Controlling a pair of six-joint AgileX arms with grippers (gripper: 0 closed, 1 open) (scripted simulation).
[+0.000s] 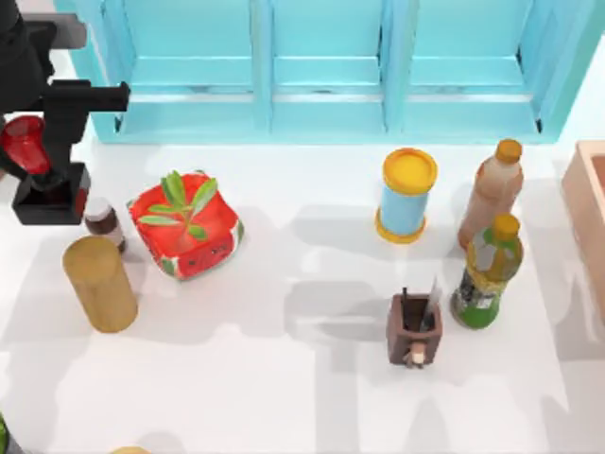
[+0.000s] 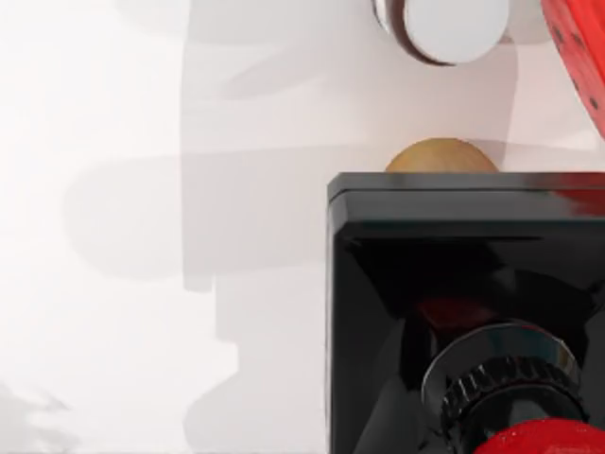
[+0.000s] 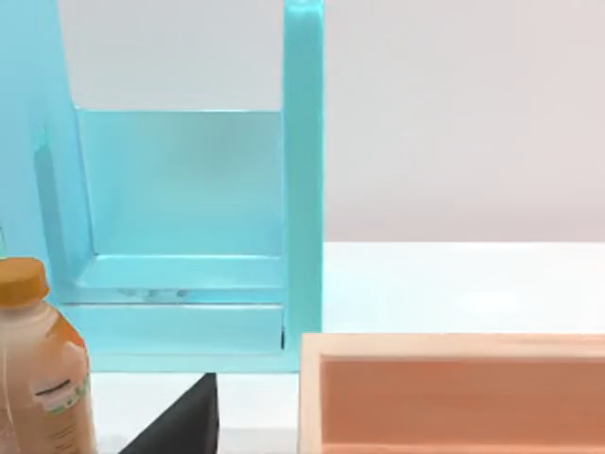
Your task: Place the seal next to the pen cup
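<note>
From above, my left gripper (image 1: 28, 151) carries the seal (image 1: 43, 184) at the far left, jaws pinching its red knob; the pen cup (image 1: 414, 328) sits well right. Left wrist: the carry could clip the tan cylinder (image 2: 440, 155).
</note>
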